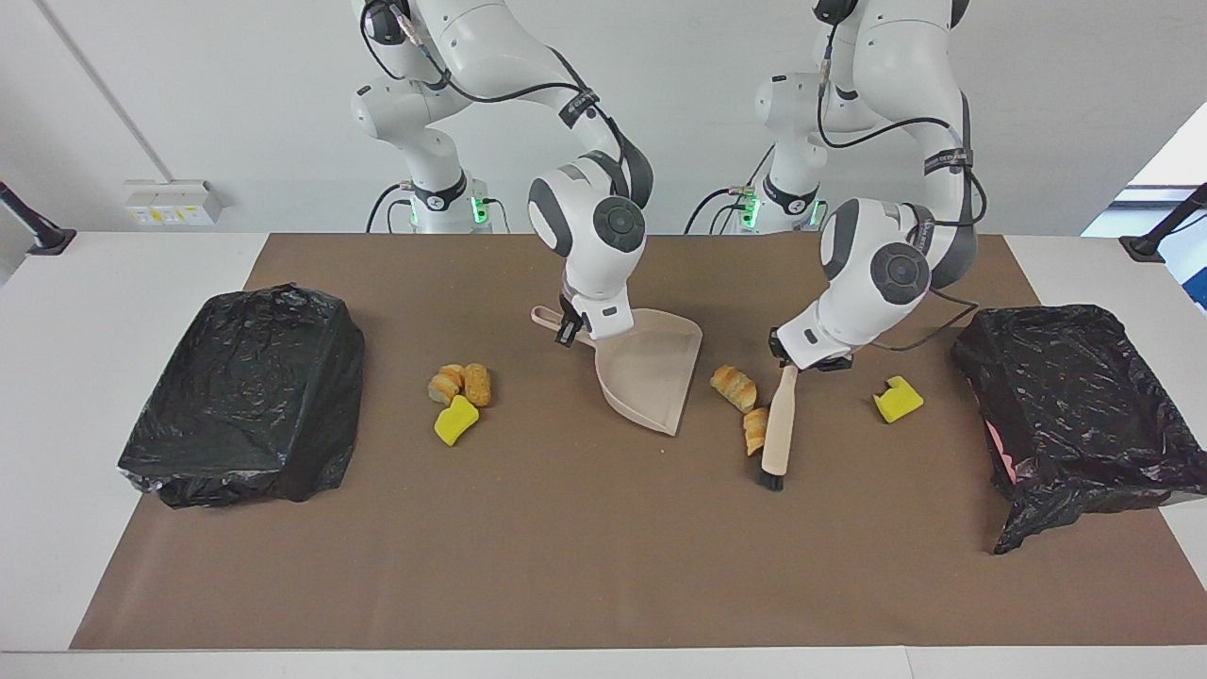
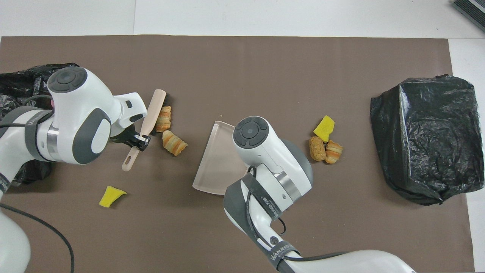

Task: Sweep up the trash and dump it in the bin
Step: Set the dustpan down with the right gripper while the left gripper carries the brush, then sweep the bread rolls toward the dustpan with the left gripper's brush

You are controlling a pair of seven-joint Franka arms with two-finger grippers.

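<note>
Two bread pieces [image 1: 743, 401] lie against the brush [image 1: 777, 429], just beside the dustpan [image 1: 651, 377] mid-table. Left claw [image 1: 790, 361] grips the brush handle; right claw [image 1: 569, 328] clamps the dustpan handle. One yellow chunk [image 1: 898, 399] sits near what looks like a bag-lined bin [image 1: 1075, 396].

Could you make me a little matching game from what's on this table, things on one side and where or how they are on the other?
Things:
1. dustpan
2. brush
3. two bread pieces
4. yellow chunk

Where or how:
A. lying alone near the bin at the left arm's end
B. held by the right gripper
C. held by the left gripper
D. between brush and dustpan

Pairs: 1-B, 2-C, 3-D, 4-A
</note>
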